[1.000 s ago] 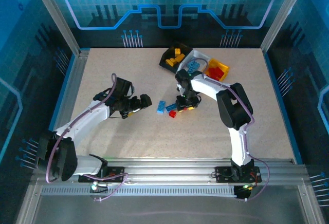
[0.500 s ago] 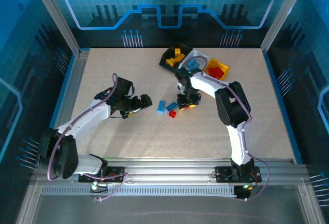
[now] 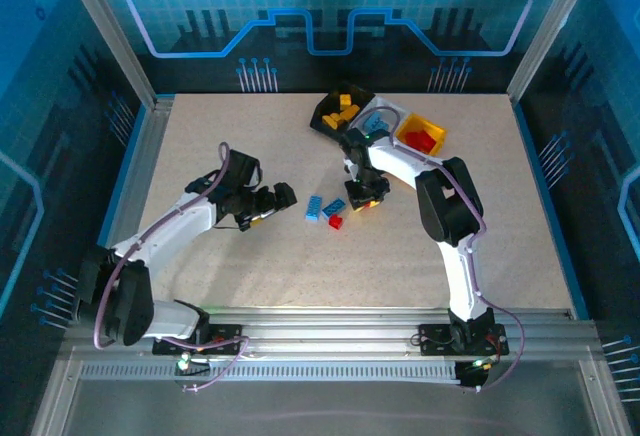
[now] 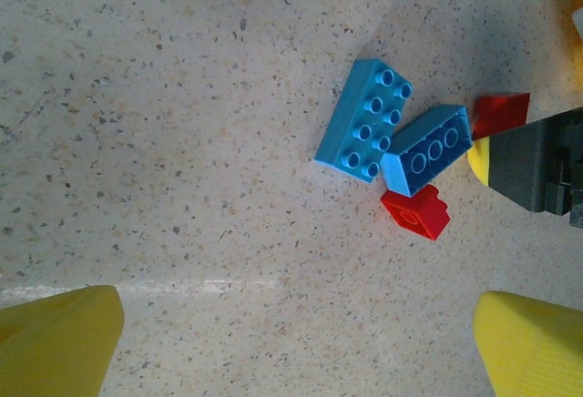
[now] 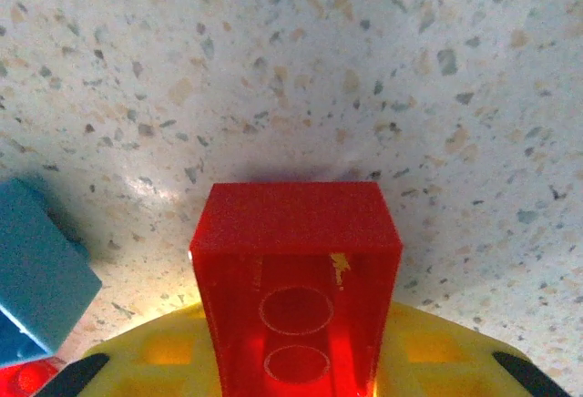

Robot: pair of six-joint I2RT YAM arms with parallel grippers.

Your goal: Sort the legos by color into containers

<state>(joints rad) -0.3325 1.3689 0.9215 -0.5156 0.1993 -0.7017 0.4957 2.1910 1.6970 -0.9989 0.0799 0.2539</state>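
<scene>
Nearest on the tabletop (image 3: 250, 256) lies a loose red lego (image 3: 336, 221), just beside two blue ones: a light-blue lego (image 3: 315, 208) touching a darker blue lego (image 3: 333, 205). Left of them the left claw (image 3: 280, 196) hovers with its yellow fingers (image 4: 55, 342) spread wide, holding nothing. Just right of the group, the right claw (image 3: 368, 202) is clamped on a second red lego (image 5: 296, 279) low over the tabletop — whether it touches the surface I cannot tell. Farther back stands a row of containers: the black bin (image 3: 322, 121) with yellow-orange legos (image 3: 345, 108), the white bin (image 3: 390, 108), and the yellow bin (image 3: 434, 122) with red legos (image 3: 424, 141).
</scene>
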